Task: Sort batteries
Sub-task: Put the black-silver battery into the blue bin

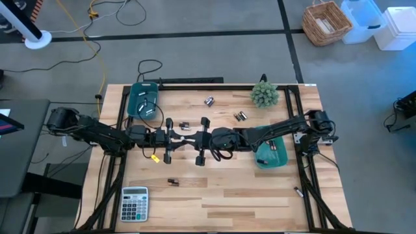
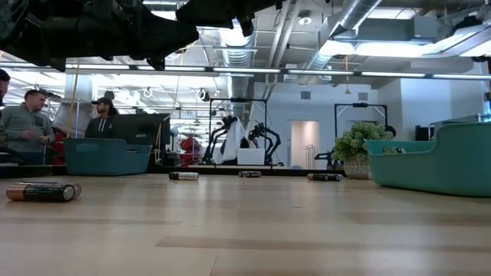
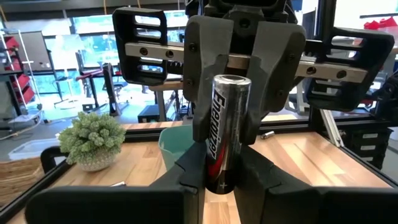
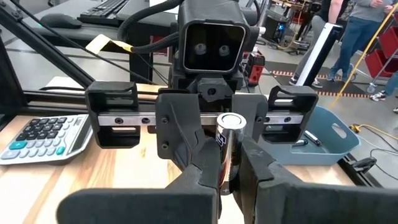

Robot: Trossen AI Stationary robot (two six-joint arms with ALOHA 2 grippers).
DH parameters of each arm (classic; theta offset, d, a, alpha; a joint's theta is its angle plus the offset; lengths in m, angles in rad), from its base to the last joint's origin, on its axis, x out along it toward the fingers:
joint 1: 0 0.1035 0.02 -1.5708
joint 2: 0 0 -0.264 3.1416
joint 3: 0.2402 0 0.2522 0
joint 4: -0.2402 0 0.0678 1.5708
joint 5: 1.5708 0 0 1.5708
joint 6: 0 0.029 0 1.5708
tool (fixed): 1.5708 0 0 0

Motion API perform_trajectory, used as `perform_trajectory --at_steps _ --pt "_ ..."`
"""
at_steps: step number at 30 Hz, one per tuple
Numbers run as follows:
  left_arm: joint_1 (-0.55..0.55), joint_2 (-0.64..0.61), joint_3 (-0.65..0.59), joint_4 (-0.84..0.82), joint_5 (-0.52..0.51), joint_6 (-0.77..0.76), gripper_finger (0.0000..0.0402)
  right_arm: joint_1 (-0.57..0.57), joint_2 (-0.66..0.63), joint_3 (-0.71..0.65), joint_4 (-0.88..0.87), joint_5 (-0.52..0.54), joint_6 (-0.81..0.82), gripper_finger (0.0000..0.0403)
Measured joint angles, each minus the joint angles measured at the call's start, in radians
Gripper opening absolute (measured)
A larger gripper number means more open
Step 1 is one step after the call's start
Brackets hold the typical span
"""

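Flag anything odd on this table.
One battery hangs above the table's middle, pinched by the left end effector and the right end effector at once. Other batteries lie scattered loose on the wood.

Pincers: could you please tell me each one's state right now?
Left pincer: closed on the battery.
Right pincer: closed on the same battery.

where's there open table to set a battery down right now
Widest bare wood is the near strip between the calculator and the lone battery by the right rail. More lies along the far edge between the left teal bin and the plant. The middle is crowded: left gripper and right gripper meet on one Energizer battery.
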Motion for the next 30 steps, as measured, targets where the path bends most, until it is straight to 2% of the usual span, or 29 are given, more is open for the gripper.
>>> perform_trajectory --at_steps 8,12,19,22,26,30 --pt "0.000 0.000 0.000 0.000 -0.001 -0.001 0.0046 0.006 0.000 0.000 -0.001 0.001 0.005 0.0045" --pt "0.000 0.000 0.000 -0.001 0.002 -0.004 0.0046 0.012 0.000 0.000 0.001 0.009 0.008 0.0083" --pt "0.000 0.000 -0.007 -0.008 -0.025 -0.002 0.0046 0.016 -0.010 0.000 -0.029 0.008 0.006 0.0190" --pt "0.001 -0.009 -0.007 -0.020 -0.063 0.005 0.0046 0.014 -0.035 0.000 -0.049 0.010 0.003 0.0223" --pt "0.028 -0.026 -0.007 -0.032 -0.084 -0.010 0.0046 0.007 -0.077 -0.017 -0.095 0.011 0.009 0.0238" --pt "0.098 -0.030 -0.007 -0.056 -0.123 -0.066 0.0046 0.000 -0.147 -0.112 -0.062 0.057 0.018 0.0239"
